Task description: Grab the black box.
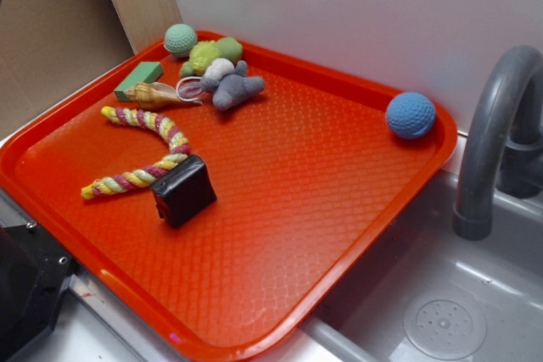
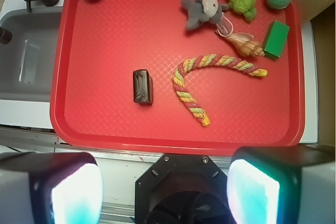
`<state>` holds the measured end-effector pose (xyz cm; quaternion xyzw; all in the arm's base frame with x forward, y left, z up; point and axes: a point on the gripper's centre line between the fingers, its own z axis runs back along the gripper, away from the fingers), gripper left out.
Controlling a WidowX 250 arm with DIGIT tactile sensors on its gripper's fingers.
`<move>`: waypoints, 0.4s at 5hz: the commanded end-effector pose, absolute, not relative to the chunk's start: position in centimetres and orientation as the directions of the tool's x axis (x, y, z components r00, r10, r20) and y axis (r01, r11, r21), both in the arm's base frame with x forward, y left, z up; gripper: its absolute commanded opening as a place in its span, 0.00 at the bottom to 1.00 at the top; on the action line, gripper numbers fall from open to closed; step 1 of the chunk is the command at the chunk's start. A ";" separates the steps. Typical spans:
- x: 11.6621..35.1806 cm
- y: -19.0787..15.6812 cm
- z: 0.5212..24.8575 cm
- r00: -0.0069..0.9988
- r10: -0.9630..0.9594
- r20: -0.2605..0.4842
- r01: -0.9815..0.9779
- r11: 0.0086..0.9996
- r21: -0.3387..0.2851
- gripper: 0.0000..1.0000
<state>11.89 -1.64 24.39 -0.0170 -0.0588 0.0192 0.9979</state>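
**A:** Black box (image 1: 183,190) first, in the exterior view: it sits on the red tray (image 1: 356,209) toward the near-left side, one corner just beside the bend of the striped rope toy (image 1: 142,152), perhaps touching it. You can't see the fingers from here, only a dark bit of the robot at the lower left.

**B:** So what should worry you?

**A:** That rope. If you close across the wrong faces, a finger could snag the rope and drag it along, or shove the box sideways. The wrap looks glossy and wrinkled, so I'd judge it slippery.

**B:** And the wrist view?

**A:** There the black box (image 2: 142,86) lies left of centre on the tray (image 2: 94,35), with a clear gap to the rope toy (image 2: 191,92) on its right. The fingers (image 2: 165,195) are spread apart, grasping nothing, both pads at the bottom edge of the picture and well short of the box.

**B:** Other risks?

**A:** The green block (image 2: 276,39) is far off at the upper right, so you're unlikely to confuse them. Your likelier trouble is descending off-centre: one finger lands on the box top and tips it.
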 end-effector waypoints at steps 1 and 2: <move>11.9 -1.6 24.4 0.992 0.040 0.117 -0.036 0.999 -0.036 1.00; 14.6 -3.1 20.2 0.997 -0.054 0.058 0.055 0.998 -0.018 1.00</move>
